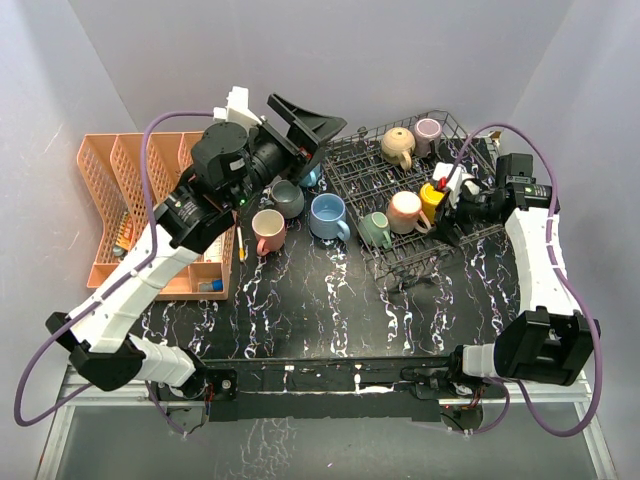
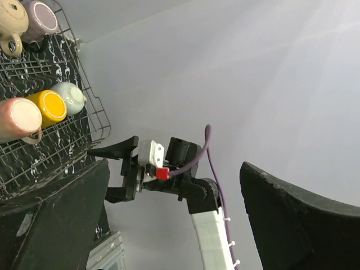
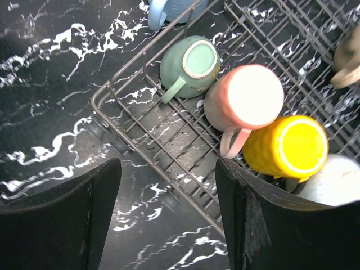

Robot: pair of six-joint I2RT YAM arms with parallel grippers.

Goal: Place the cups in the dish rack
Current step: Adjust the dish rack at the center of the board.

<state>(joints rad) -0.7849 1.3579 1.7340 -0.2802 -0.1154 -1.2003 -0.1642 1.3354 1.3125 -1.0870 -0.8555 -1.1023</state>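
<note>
The dish rack (image 1: 465,150) stands at the back right and holds a green cup (image 1: 376,228), a pink cup (image 1: 406,211), a yellow cup (image 1: 432,197), a tan cup (image 1: 398,146) and a mauve cup (image 1: 428,130). A pink cup (image 1: 268,230), a grey cup (image 1: 287,197) and a blue cup (image 1: 328,215) sit on the table left of it. My left gripper (image 1: 310,140) hangs open and empty above the rack's left edge. My right gripper (image 3: 169,219) is open and empty over the rack's near edge (image 3: 146,140), beside the yellow cup (image 3: 289,146) and a white cup (image 3: 337,180).
An orange divided organiser (image 1: 130,200) stands at the left, under my left arm. Another blue cup (image 1: 310,178) shows partly below my left gripper. In the left wrist view my right arm (image 2: 211,230) shows against the grey wall. The rack's raised wire side (image 2: 95,107) is close by.
</note>
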